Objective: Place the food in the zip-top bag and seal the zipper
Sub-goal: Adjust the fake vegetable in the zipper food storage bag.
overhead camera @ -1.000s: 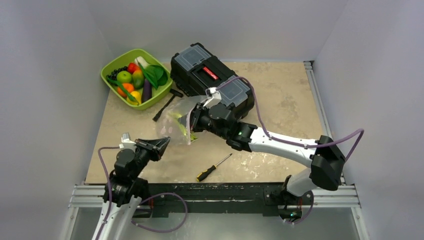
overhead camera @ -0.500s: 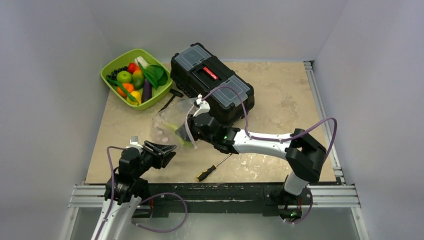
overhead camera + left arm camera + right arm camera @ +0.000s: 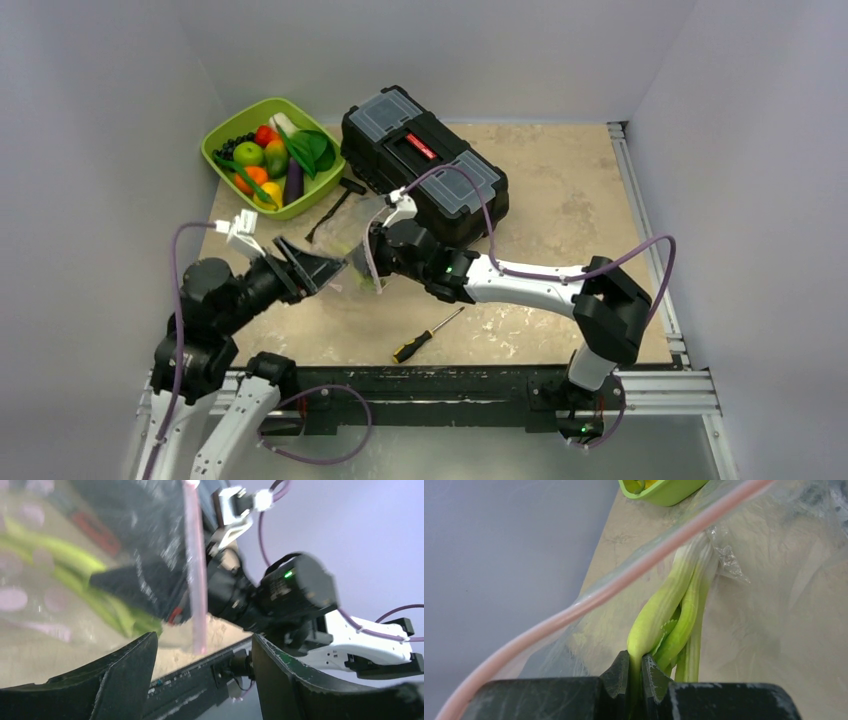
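Writing: a red patch is seen on the lid of the toolbox (image 3: pixel 420 160); its print is too small to be read.
Counts: one zip-top bag (image 3: pixel 350 238), one toolbox, one lime-green tray (image 3: pixel 208 143), one screwdriver (image 3: pixel 425 335) and one dark tool (image 3: pixel 330 212) are counted on or above the bench (image 3: pixel 560 200).
Food: mixed toy fruit and vegetables (image 3: pixel 265 160) are heaped in the tray at the upper left; leek stalks (image 3: pixel 669 610) are seen inside the bag.
Bag: it is held up left of centre, in front of the toolbox, with the zipper (image 3: pixel 194 555) standing upright in the left wrist view.
Right hand (image 3: pixel 635 662): the fingers are pressed together on the leek stalks, past the bag's mouth.
Left hand (image 3: pixel 204 645): the fingers are spread, just short of the zipper's lower end; nothing is gripped.
Change: a second ago the left hand was closed and low at the lower left; it has been raised to the bag and opened. The bag has been lowered a little.
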Robot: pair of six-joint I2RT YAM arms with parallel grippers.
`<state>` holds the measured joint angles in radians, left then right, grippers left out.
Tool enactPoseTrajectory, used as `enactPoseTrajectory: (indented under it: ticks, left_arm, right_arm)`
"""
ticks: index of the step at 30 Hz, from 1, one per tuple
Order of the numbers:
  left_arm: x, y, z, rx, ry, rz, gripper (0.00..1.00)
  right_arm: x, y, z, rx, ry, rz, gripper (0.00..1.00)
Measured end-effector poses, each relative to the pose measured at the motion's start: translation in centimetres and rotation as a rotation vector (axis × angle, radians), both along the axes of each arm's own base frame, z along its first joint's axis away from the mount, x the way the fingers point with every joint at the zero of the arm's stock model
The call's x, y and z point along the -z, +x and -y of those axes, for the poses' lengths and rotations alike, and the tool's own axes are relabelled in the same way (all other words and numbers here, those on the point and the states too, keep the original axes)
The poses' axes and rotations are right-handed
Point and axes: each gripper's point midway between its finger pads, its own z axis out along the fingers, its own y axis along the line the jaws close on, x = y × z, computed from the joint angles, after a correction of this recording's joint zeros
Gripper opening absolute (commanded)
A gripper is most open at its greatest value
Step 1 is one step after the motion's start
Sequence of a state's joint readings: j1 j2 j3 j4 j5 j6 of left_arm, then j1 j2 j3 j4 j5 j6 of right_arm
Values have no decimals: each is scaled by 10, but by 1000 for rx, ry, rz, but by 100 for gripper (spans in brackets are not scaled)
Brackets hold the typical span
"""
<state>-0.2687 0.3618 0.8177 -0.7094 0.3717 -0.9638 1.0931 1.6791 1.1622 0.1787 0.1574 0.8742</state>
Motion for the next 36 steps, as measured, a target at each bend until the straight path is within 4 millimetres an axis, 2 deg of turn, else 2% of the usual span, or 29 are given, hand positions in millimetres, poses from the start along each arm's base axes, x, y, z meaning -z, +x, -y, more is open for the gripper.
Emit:
enactPoseTrajectory:
  ticks: [4,6,11,18,22,24,30,36]
  left_arm:
    - [-46,22,-2,4,106,121,64]
    - [-49,29,-3,6,144,146,62]
    - [-31,51,1,39,246,123,61]
    - [-13,61,13,108,339,135,64]
    - [-8,62,18,124,389,154,49]
    - [-4,64,21,130,421,157,45]
    - [10,71,21,119,505,137,45]
    - [12,77,17,85,528,130,45]
  right_arm:
    - [1,-2,-2,-12,3,-13,0]
    - [1,-2,-4,-15,2,-15,0]
    - [-1,1,-14,-26,4,-19,0]
    - [-2,-2,-15,-41,0,-29,0]
    - [-6,-1,-17,-42,6,-25,0]
    - [-6,-1,-17,-41,6,-25,0]
    - [-3,-1,-15,-40,-4,-32,0]
    - [-3,-2,-15,-40,-5,-34,0]
